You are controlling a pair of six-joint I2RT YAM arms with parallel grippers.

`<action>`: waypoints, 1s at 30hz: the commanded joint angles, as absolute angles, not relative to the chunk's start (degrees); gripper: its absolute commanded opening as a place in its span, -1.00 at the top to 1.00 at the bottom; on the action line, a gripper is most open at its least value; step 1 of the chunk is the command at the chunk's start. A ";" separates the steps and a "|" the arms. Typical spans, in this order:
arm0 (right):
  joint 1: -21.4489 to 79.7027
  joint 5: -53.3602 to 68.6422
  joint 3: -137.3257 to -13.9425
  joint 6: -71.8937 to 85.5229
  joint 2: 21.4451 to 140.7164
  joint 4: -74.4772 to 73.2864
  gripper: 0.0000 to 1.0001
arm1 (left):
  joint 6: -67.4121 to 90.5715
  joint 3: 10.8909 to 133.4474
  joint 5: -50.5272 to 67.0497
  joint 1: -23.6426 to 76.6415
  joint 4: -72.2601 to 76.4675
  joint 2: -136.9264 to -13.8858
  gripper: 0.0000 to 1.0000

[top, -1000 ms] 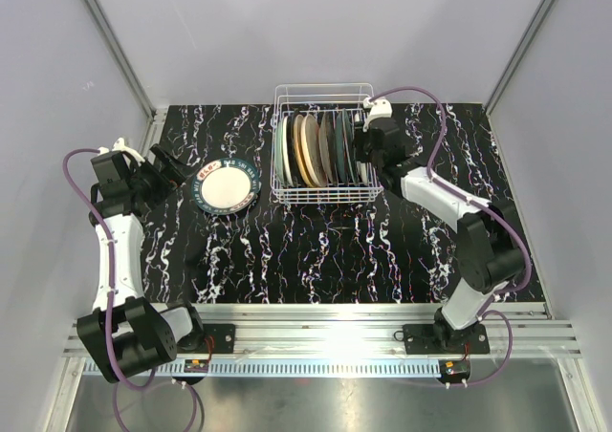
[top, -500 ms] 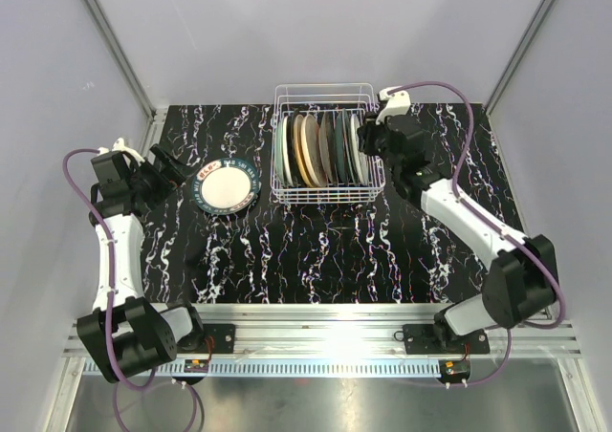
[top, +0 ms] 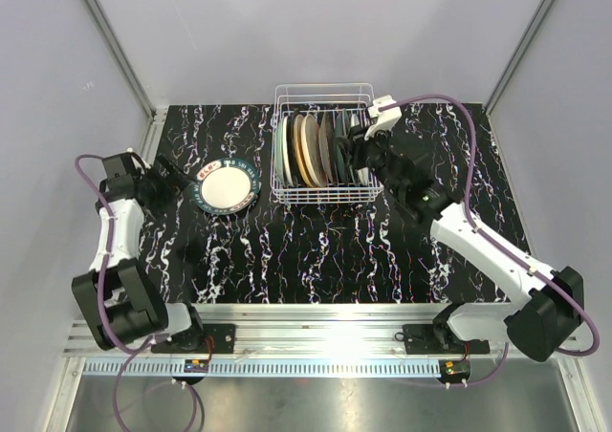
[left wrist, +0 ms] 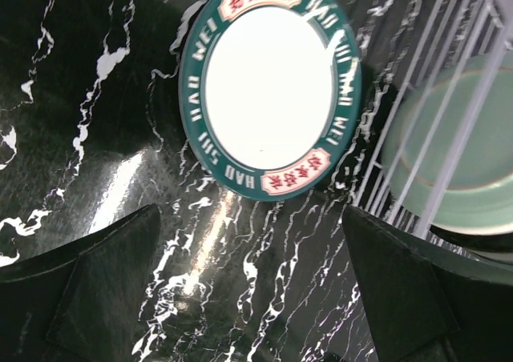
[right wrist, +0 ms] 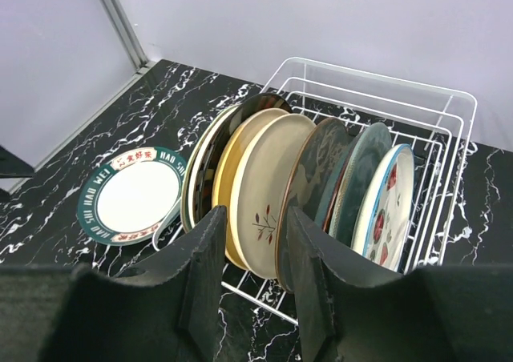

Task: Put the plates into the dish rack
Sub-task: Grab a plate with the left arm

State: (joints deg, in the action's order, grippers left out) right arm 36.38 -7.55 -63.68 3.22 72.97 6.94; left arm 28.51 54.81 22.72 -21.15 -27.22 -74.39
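Observation:
The white wire dish rack [top: 323, 89] stands at the back middle of the table with several plates [top: 311, 150] upright in it. In the right wrist view the rack [right wrist: 377, 67] holds a cream plate with a leaf motif [right wrist: 268, 194], dark plates [right wrist: 321, 166] and a white flowered plate [right wrist: 386, 206]. My right gripper [top: 357, 153] hovers by the rack's right side; in its own view the right gripper [right wrist: 256, 254] is open and empty. A white plate with a green lettered rim [top: 229, 185] lies flat left of the rack. My left gripper [top: 172, 176] is wide open just left of it, and in its own view the left gripper [left wrist: 256, 298] is short of that plate [left wrist: 268, 86].
The table is black marble-patterned [top: 316, 250], with a metal rail along its near edge [top: 316, 336]. Grey walls close in the back and both sides. In the left wrist view the rack's wires [left wrist: 449, 98] and a pale green plate [left wrist: 469, 166] show right of the flat plate.
My right arm has swung its elbow out toward the near right, and its gripper has risen by the rack's right end. The left arm has shifted its wrist; the flat plate has not moved.

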 commanded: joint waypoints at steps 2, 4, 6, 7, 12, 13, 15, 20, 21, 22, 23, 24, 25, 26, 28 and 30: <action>36.65 -4.31 -61.62 3.78 71.02 10.63 0.14 | 28.83 53.70 27.58 -21.97 -23.12 -80.83 -0.98; 36.65 -3.52 -60.91 3.60 70.75 11.07 0.14 | 28.74 53.79 29.17 -22.41 -22.50 -83.48 -0.98; 36.65 -3.52 -59.51 3.43 70.14 12.38 0.13 | 28.83 53.44 31.37 -22.59 -20.67 -86.13 -0.98; 36.65 -3.52 -58.89 3.43 69.96 12.91 0.13 | 29.00 52.65 32.25 -22.59 -19.78 -86.74 -0.94; 36.65 -3.34 -55.73 3.08 68.65 15.29 0.12 | 28.57 52.29 32.09 -22.50 -17.49 -90.35 -0.83; 36.65 -3.43 -55.29 2.90 68.56 15.64 0.12 | 28.48 52.21 31.30 -22.41 -17.49 -90.70 -0.82; 36.65 -3.69 -54.41 2.46 68.12 16.08 0.11 | 28.39 52.21 29.71 -22.15 -16.70 -92.19 -0.81; 36.65 -4.30 -52.48 1.93 66.62 16.78 0.11 | 27.69 52.03 27.35 -20.74 -14.77 -94.31 -0.67; 36.65 -4.57 -52.12 2.02 66.19 17.31 0.11 | 27.69 51.86 26.90 -20.57 -14.07 -94.22 -0.67; 36.65 -4.74 -51.77 2.02 66.01 17.58 0.11 | 28.29 51.51 26.55 -20.39 -13.37 -94.22 -0.67; 36.65 -4.75 -50.98 2.28 65.83 18.10 0.11 | 28.65 51.16 26.54 -20.48 -11.88 -94.13 -0.67; 36.65 -4.83 -50.63 2.37 65.74 18.89 0.11 | 29.17 50.28 26.37 -20.48 -11.08 -94.22 -0.67; 36.65 -4.92 -50.19 2.46 65.74 18.98 0.11 | 30.14 49.75 26.37 -20.48 -10.20 -94.31 -0.66; 36.65 -4.75 -50.10 2.55 65.83 19.07 0.11 | 30.58 49.49 26.28 -20.48 -9.15 -94.48 -0.65; 36.65 -4.83 -49.75 2.72 65.74 19.25 0.11 | 31.64 49.13 26.19 -20.22 -8.53 -95.36 -0.64; 36.65 -5.27 -49.48 2.29 65.22 19.51 0.12 | 31.82 49.30 26.28 -19.95 -8.00 -96.23 -0.64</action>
State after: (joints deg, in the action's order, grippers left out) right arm 36.38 -3.99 -49.98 2.83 66.94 15.57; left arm 30.85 49.74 27.64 -20.34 -12.60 -94.85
